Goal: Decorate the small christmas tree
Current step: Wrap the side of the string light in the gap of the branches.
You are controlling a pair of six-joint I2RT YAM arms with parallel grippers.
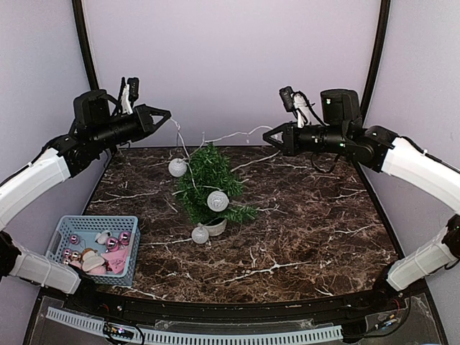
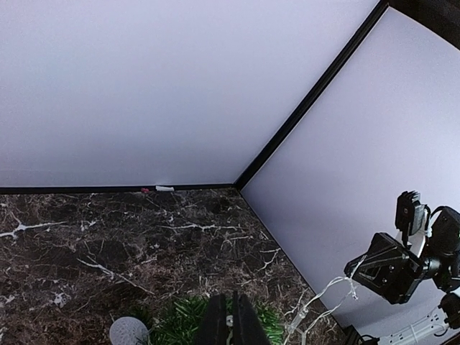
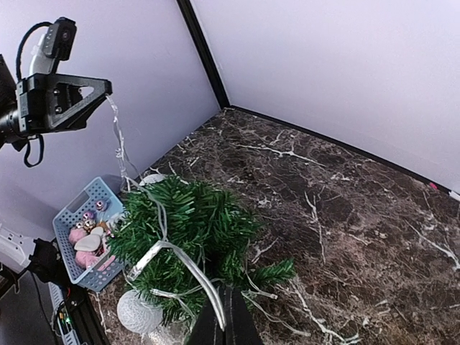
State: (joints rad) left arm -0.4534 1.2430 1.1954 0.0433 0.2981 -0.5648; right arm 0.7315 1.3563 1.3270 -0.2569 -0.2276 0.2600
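Note:
The small christmas tree (image 1: 208, 180) stands in its white pot (image 1: 215, 227) on the left-middle of the marble table, leaning a little. Three silver balls hang on it, one of them low by the pot (image 1: 200, 233). A clear light string (image 1: 230, 135) runs in the air above the tree from my left gripper (image 1: 169, 113) to my right gripper (image 1: 264, 134). Both are shut on the string. In the right wrist view the string (image 3: 194, 272) loops over the tree (image 3: 194, 215) down into the closed fingers (image 3: 224, 291). In the left wrist view the closed fingers (image 2: 229, 296) hover over the tree top (image 2: 180, 320).
A blue basket (image 1: 63, 233) with pink and silver ornaments sits at the table's front-left corner. Walls enclose the table at the back and sides. A white cable strip (image 1: 215, 336) runs along the near edge.

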